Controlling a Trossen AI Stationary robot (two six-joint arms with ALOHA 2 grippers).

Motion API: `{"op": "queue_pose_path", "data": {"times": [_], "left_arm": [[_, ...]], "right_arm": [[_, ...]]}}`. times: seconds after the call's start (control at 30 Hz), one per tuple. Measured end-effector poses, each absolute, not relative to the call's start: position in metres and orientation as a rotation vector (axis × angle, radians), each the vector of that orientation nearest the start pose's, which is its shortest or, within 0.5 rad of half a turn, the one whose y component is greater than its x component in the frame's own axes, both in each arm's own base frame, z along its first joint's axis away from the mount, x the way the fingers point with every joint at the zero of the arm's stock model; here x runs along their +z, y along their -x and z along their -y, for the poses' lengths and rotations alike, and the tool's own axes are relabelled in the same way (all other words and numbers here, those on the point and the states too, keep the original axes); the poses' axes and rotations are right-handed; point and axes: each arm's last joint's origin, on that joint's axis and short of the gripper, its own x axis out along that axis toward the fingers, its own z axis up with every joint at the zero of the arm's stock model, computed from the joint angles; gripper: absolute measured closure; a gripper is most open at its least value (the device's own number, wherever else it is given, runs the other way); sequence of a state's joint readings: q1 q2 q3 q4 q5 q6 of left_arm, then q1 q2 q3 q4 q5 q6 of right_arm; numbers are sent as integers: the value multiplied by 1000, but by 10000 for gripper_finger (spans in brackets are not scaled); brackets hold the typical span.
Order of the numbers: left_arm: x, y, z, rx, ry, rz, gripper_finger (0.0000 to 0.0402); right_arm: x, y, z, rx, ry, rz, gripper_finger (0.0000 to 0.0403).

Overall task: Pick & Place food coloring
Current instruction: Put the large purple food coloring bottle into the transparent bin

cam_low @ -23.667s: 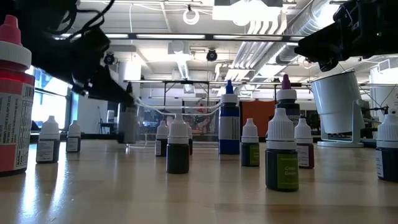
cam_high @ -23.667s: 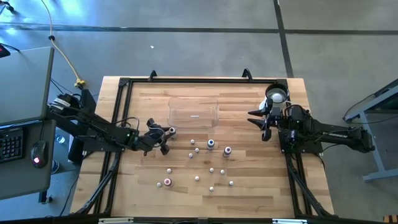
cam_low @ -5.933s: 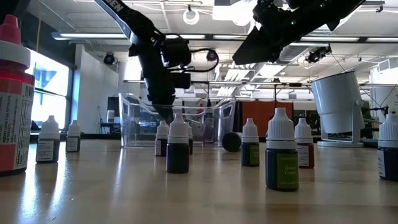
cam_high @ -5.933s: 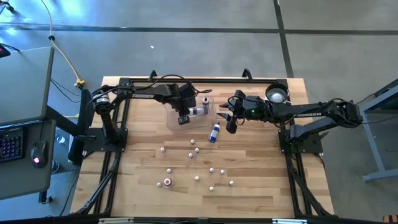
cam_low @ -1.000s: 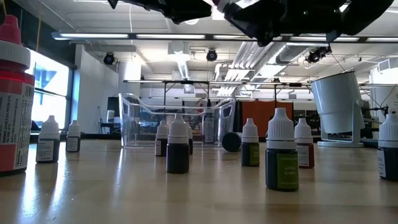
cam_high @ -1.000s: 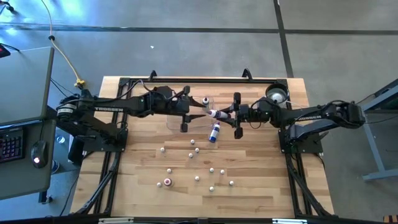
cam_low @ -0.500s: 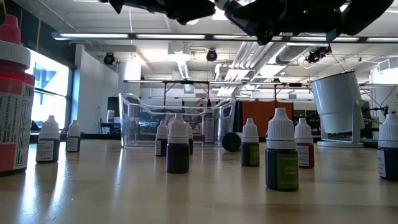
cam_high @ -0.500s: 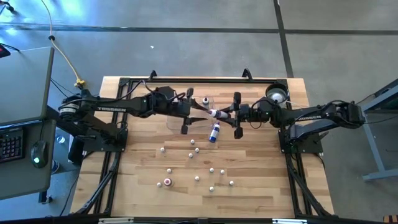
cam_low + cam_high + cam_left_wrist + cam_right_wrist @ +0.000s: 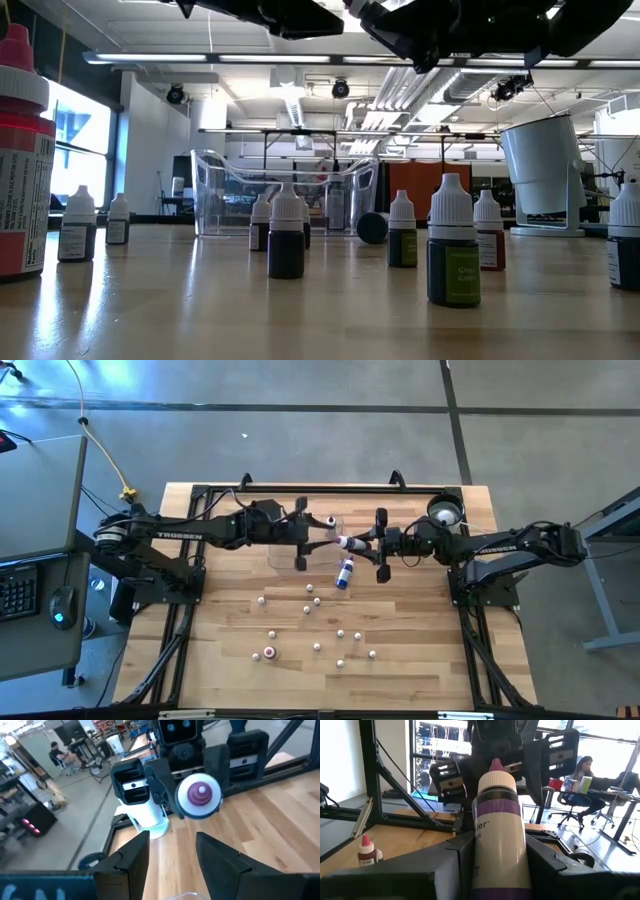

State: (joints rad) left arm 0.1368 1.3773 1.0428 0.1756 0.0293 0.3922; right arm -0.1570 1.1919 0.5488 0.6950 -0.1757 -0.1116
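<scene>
Wooden surface carries loose food coloring bottles. Right pincer clamps a purple bottle horizontally, tip toward the left pincer, which faces it with fingers apart, apparently for handover. Below them sits the clear tray; a blue bottle lies just beside it.

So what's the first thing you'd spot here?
The two grippers meeting in mid-air over the table's middle: the right gripper holds a purple-tipped bottle out toward the open left gripper. Below them, a blue bottle lies tipped over beside the clear tray.
</scene>
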Motion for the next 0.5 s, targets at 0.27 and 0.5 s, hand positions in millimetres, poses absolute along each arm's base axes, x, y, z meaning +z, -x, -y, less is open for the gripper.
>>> {"op": "queue_pose_path", "data": {"times": [0.27,0.5], "left_arm": [[324,-313,-42,63,-342,-165,243],[325,-313,-43,110,-381,-168,230]], "right_arm": [[255,-248,34,16,120,51,279],[255,-248,34,16,121,50,279]]}}
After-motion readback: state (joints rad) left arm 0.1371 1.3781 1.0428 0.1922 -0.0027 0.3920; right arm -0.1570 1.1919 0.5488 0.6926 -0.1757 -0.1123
